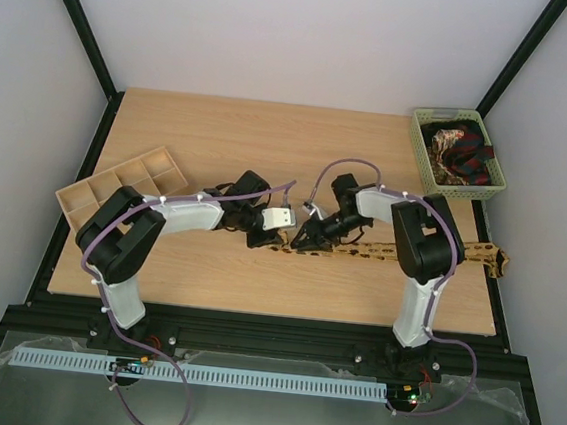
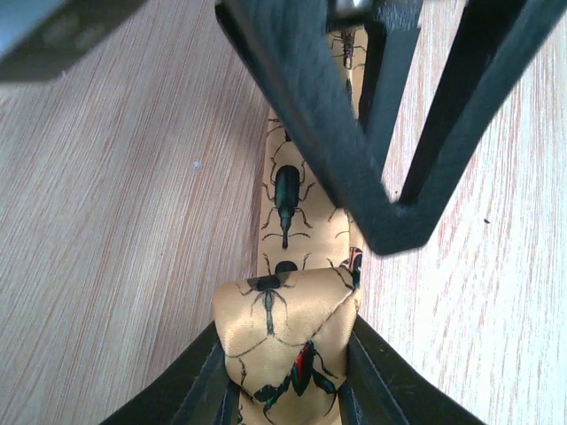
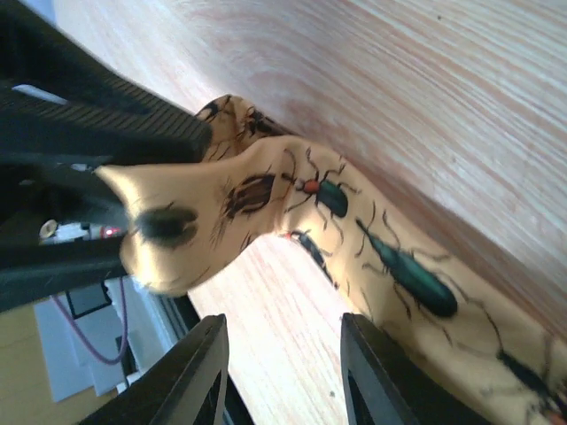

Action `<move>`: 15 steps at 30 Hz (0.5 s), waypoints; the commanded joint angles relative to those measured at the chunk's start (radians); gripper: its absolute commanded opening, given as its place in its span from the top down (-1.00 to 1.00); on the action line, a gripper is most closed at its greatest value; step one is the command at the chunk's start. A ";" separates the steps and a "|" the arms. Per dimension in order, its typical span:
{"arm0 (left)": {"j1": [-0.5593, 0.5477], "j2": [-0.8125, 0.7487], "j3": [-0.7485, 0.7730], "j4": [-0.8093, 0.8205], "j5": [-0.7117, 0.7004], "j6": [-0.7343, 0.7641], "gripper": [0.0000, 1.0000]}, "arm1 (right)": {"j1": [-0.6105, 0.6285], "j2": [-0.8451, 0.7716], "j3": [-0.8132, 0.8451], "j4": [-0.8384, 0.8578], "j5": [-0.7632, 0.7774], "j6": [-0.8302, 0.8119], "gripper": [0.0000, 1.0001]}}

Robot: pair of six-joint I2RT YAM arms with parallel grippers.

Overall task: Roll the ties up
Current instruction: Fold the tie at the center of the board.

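A tan-yellow tie [image 1: 380, 252] printed with dark beetles lies along the table's front, from the middle to the right edge. My left gripper [image 1: 281, 238] is shut on its folded left end; in the left wrist view the folded fabric [image 2: 288, 323] sits squeezed between the two jaws [image 2: 288, 381]. My right gripper [image 1: 307, 238] hovers right beside it, open and empty. In the right wrist view its fingertips [image 3: 283, 367] frame bare wood, with the tie [image 3: 399, 270] just beyond them. The right gripper's fingers [image 2: 310, 97] loom over the tie in the left wrist view.
A green basket [image 1: 498, 178] at the back right holds several more ties [image 1: 457, 152], dark red, black and patterned. A wooden compartment tray [image 1: 115, 188] sits at the left edge. The tie's wide end [image 1: 495, 260] hangs at the table's right edge.
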 commanded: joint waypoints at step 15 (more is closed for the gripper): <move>-0.049 0.041 0.049 -0.026 0.003 0.020 0.35 | -0.049 -0.024 -0.052 0.093 -0.162 0.137 0.09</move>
